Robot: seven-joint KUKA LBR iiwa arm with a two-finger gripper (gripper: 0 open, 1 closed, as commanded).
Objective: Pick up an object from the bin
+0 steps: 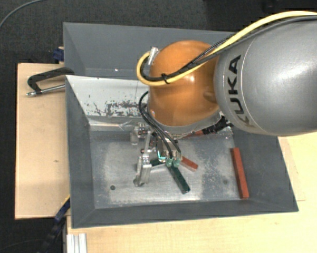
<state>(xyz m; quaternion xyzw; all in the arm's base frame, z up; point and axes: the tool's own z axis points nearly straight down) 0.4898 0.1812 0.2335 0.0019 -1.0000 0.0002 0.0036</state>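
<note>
My gripper (141,178) reaches down to the bin floor near the middle, under the arm's orange cover. Right beside it, to its right, lie a dark green stick (179,179) and an orange-red stick (189,164). Their near ends sit close against the gripper, and I cannot tell whether they touch. A long reddish-brown stick (239,173) lies along the bin's right wall, well away from the gripper.
A tiny dark speck (112,188) lies on the floor at the front left. The arm and its cover hide the back right of the bin. The floor left of the gripper is bare metal.
</note>
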